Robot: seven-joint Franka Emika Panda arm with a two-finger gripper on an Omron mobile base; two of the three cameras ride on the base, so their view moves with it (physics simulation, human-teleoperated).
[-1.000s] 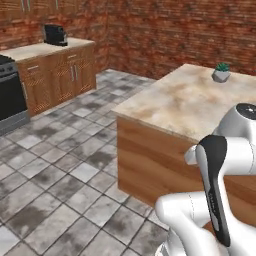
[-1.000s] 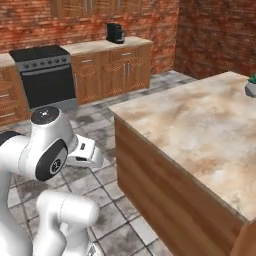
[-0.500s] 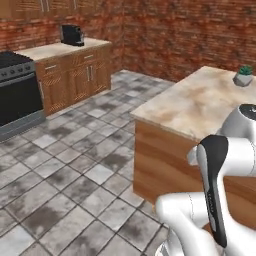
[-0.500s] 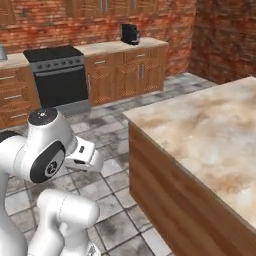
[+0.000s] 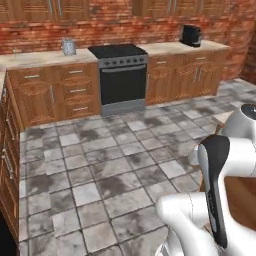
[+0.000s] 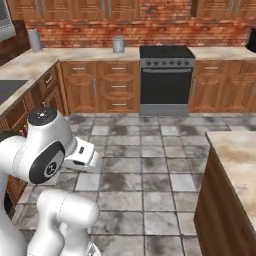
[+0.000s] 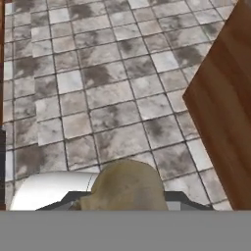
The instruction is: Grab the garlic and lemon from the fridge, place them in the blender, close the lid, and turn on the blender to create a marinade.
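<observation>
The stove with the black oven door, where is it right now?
The stove stands against the brick back wall, between wooden cabinets; the right base view shows it centered, a metal canister on the counter to its left.

I see a pale tan lumpy garlic (image 7: 127, 186). The floor (image 5: 100, 165) has grey blotchy tiles. The stove (image 6: 165, 80) is black.

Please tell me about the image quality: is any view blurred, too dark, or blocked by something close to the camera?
Left base view: even light, soft rendering; the stove reads clearly, the white arm blocks the lower right. Right base view: similarly even and soft, no glare; the arm covers the lower left. Hand view: floor tiles are clear, but a blurry tan lump sits close to the lens at the bottom.
</observation>
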